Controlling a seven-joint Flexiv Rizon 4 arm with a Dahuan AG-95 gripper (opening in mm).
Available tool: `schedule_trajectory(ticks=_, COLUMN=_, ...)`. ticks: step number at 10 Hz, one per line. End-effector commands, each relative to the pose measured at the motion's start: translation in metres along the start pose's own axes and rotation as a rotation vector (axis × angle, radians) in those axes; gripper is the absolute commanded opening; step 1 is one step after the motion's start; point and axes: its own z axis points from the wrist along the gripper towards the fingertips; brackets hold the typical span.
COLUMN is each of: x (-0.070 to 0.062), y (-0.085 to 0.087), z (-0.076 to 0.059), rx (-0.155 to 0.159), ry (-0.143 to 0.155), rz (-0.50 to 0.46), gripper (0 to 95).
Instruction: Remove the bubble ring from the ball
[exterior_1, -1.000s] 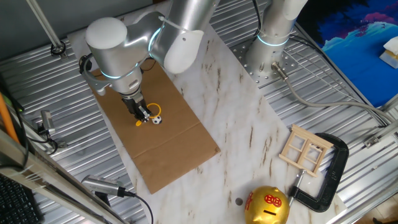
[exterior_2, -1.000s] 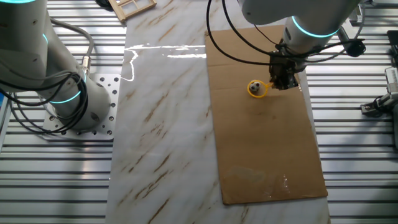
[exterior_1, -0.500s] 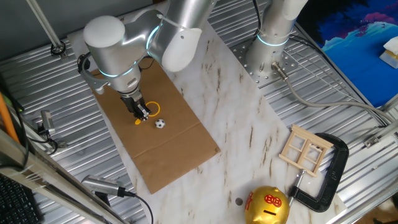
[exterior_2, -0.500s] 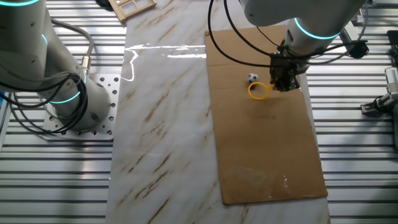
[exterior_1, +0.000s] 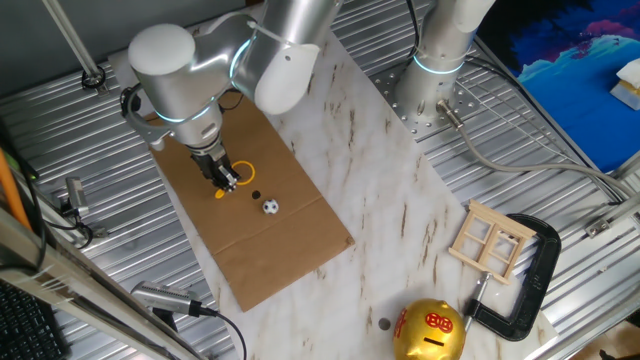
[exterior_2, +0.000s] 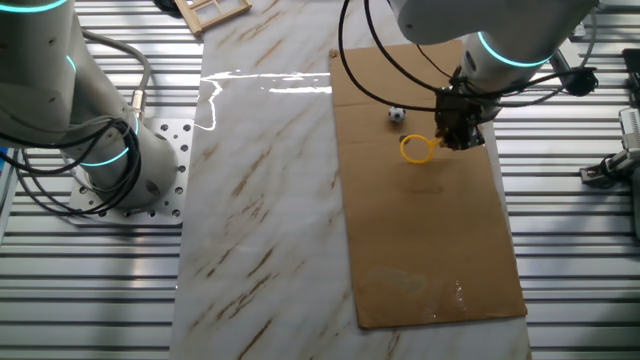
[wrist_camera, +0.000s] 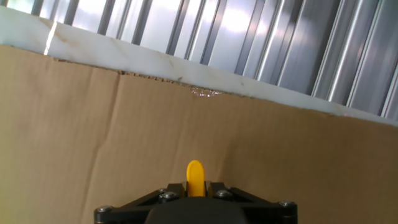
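The yellow-orange bubble ring (exterior_1: 243, 172) (exterior_2: 417, 149) is held by its handle in my gripper (exterior_1: 228, 182) (exterior_2: 450, 140), just above the brown cardboard sheet (exterior_1: 270, 240) (exterior_2: 430, 230). The gripper is shut on the handle; in the hand view the handle's yellow tip (wrist_camera: 195, 177) sticks out between the jaws. The tiny black-and-white ball (exterior_1: 270, 207) (exterior_2: 396, 115) lies free on the cardboard, apart from the ring and outside its loop. The ball is out of the hand view.
A gold piggy bank (exterior_1: 430, 332), a black C-clamp (exterior_1: 530, 285) and a small wooden frame (exterior_1: 490, 243) stand at one end of the marble tabletop (exterior_1: 400, 200). A second arm's base (exterior_2: 120, 160) stands beside the table. Ribbed metal surrounds the cardboard.
The ring went from around the ball to clear of it, still held in my shut gripper. The ball has rolled away across the cardboard, away from the ring.
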Motion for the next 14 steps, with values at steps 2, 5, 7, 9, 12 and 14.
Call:
schedule_trajectory(ticks=2, x=0.001, y=-0.013, z=0.000, rx=-0.002, ry=0.001, rz=-0.032, gripper=0.0)
schedule_trajectory(ticks=5, x=0.000, y=-0.033, z=0.001, rx=-0.002, ry=0.001, rz=-0.074, gripper=0.0)
schedule_trajectory(ticks=7, x=-0.001, y=-0.047, z=-0.001, rx=-0.004, ry=0.004, rz=-0.102, gripper=0.0)
schedule_trajectory(ticks=9, x=-0.002, y=-0.056, z=-0.002, rx=-0.005, ry=0.005, rz=-0.121, gripper=0.0)
schedule_trajectory(ticks=12, x=-0.004, y=-0.067, z=-0.001, rx=-0.002, ry=0.007, rz=-0.151, gripper=0.0)
schedule_trajectory(ticks=14, x=-0.004, y=-0.072, z=0.001, rx=0.000, ry=0.007, rz=-0.163, gripper=0.0)
